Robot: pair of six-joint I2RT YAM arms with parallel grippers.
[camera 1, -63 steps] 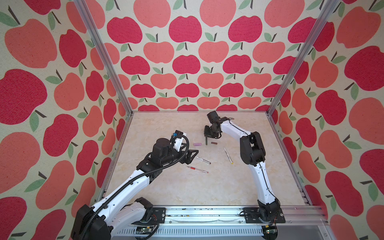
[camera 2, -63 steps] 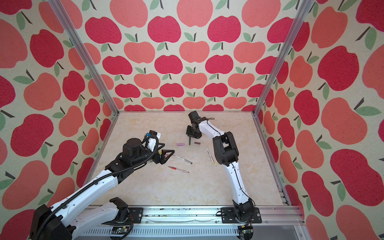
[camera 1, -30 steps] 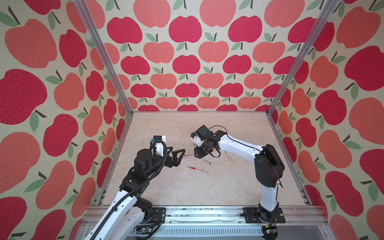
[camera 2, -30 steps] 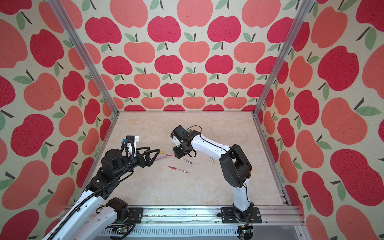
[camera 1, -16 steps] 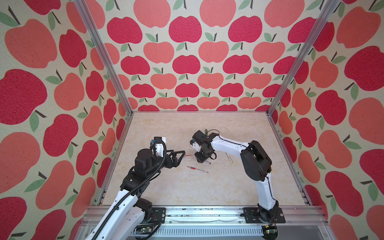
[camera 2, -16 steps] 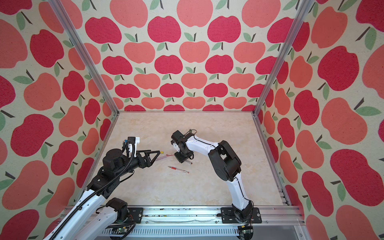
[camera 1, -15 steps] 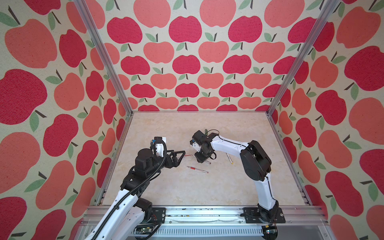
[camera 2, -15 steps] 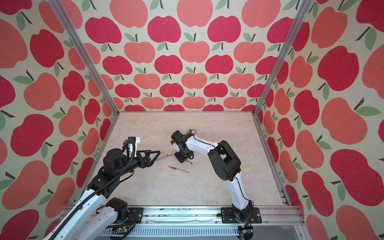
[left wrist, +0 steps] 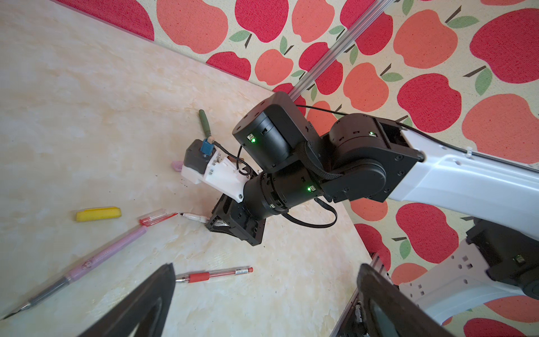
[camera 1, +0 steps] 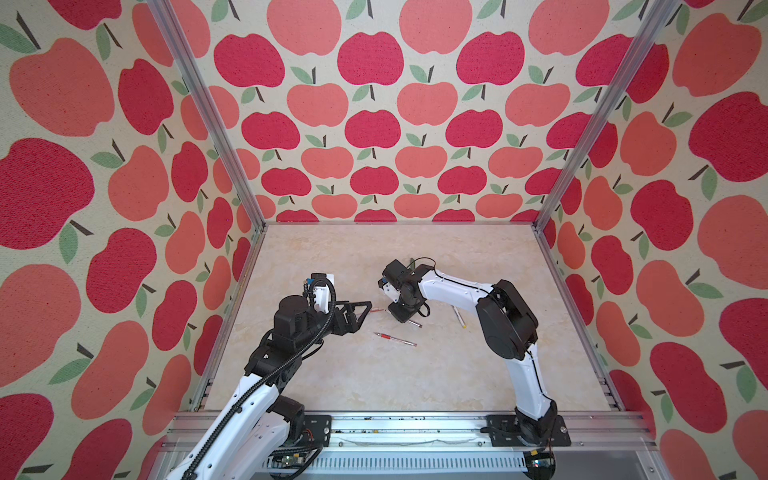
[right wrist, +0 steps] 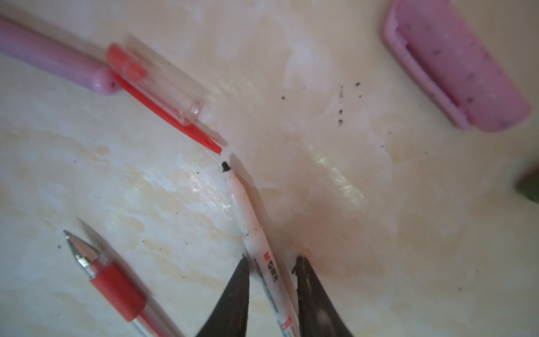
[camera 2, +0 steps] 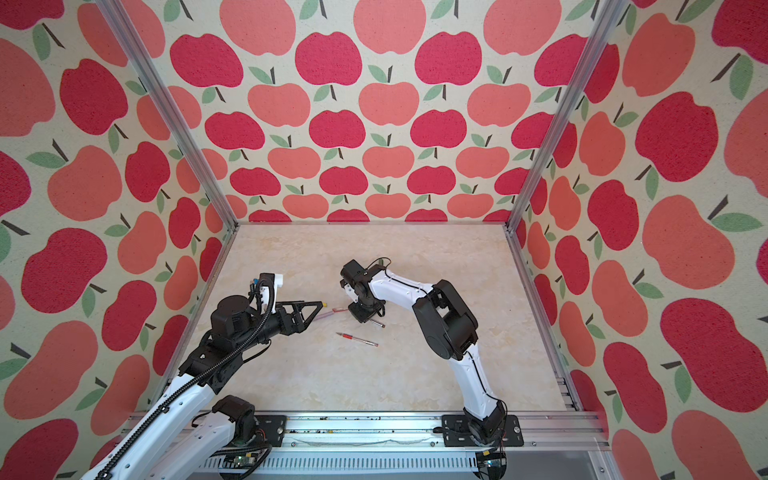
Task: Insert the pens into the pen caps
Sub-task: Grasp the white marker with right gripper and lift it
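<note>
White with red print, the white pen (right wrist: pixel 262 242) lies flat on the marbled surface (camera 1: pixel 374 374) near the middle. The right tool (right wrist: pixel 271 262) is set low over it with its two jaws astride the barrel. A sliver of surface shows on each side, so they look narrowly apart rather than clamped. That placement probably means a pickup by the front half of the barrel, which would leave the writing tip free for a cap. The tip sits just beside the clip of the red cap (right wrist: pixel 157 84), and the pink pen (right wrist: pixel 52 55) butts against that cap's far end, so the left side is crowded. A straight lift seems safer than a slide. The left tool (left wrist: pixel 266 267) waits to the left with its jaws spread wide and empty, aimed at the same cluster and likely ready to take a cap. The red pen (right wrist: pixel 116 280) lies nearer, the lilac cap (right wrist: pixel 455 76) and the dark green pen (left wrist: pixel 205 124) farther, and the yellow cap (left wrist: pixel 98 214) off to the left. The near half of the surface is bare, with the walls well apart — ample room to bring pen and cap together.
</note>
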